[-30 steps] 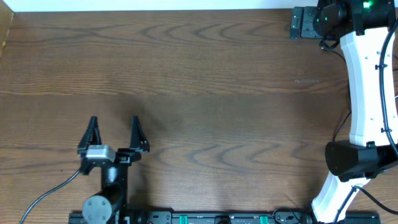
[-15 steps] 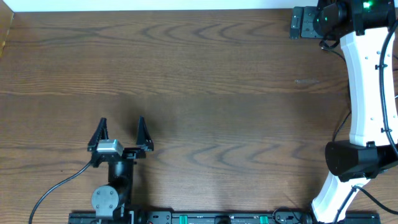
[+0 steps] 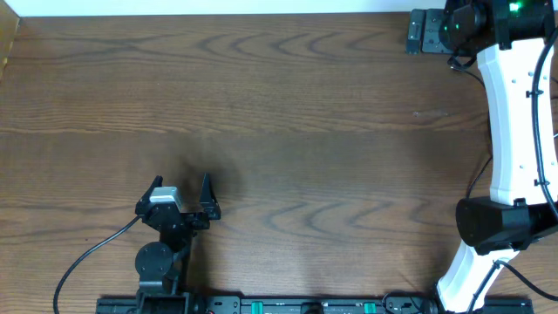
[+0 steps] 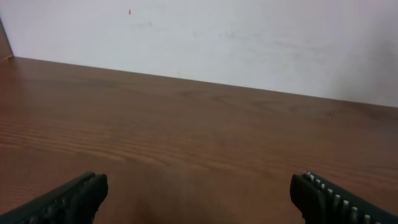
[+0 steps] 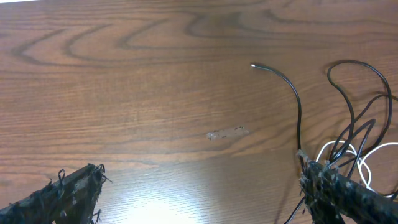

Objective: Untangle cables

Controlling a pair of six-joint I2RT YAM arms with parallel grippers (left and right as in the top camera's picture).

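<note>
Cables (image 5: pixel 299 124): light, limp, snag-prone; you should pinch the free black end (image 5: pixel 255 65).
Hands: left gripper (image 3: pixel 183 187) and right gripper (image 5: pixel 202 186) both spread wide, empty.

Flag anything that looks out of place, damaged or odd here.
The cables lie in a black-and-white tangle at the right edge of the right wrist view. A pale scuff marks the table beside them. The right pincer has frayed fingers.

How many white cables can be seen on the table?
1: the white cable lies at the right edge of the right wrist view, tangled with the black cables; more may be hidden beyond the frame.
</note>
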